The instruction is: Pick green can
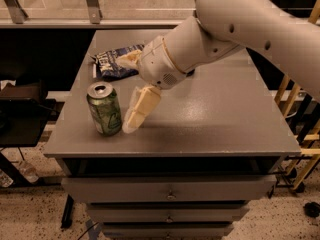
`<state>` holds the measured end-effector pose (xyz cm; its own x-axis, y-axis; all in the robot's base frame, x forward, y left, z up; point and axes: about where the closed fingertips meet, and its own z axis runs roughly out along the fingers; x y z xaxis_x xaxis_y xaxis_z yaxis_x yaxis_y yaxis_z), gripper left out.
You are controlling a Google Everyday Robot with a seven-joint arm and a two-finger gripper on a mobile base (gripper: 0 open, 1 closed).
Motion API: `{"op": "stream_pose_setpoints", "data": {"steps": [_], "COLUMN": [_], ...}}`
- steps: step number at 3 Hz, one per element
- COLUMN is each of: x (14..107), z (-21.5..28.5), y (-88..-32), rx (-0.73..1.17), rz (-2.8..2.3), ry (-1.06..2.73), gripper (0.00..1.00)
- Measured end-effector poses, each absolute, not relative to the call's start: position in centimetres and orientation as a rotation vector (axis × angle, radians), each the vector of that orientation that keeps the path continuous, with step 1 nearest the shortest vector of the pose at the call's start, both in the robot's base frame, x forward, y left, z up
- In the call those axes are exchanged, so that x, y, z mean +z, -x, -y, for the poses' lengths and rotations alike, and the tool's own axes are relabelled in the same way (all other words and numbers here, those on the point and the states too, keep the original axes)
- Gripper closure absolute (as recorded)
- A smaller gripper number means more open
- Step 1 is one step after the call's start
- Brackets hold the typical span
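The light green drink can with pale markings and a silver pull-tab top (104, 109) stands upright near the front left corner of the flat grey counter (210, 119), which sits on a stack of drawers. Its tab opening looks dark, so it may be open and partly or wholly drained. In that case it would be light, easy to tip with a nudge and easy to dent through its thin wall. The painted metal is smooth and likely slippery. The best hold is probably across the middle of the round body, with one finger on each side and modest pressure, keeping the can vertical in case liquid remains.

Behind the can, toward the back left of the counter, lies a crumpled dark blue snack bag with white print (112, 61), well clear of the can.

Just right of the can is the robot's cream-coloured two-finger pincer (124, 94), its jaws spread wide and holding nothing. The lower finger (141, 106) slants down, still well above the counter, just beside the can's right side. Whether it touches the can cannot be told. The upper finger (128, 59) reaches over the edge of the bag.

The thick white arm with a rounded wrist (240, 29) runs up and off to the right.
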<state>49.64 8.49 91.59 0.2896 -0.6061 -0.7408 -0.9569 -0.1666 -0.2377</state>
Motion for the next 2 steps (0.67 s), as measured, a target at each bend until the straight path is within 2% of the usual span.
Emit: {"op": "stream_pose_setpoints", "data": {"steps": [1, 2], "x": [90.8, 90.1], "z": [-11.1, -13.1], "y": [-49.8, -49.8], "rx": [0.680, 0.708], "rz": [-1.360, -1.325], "ry": [1.897, 1.918], "gripper": [0.00, 0.25]}}
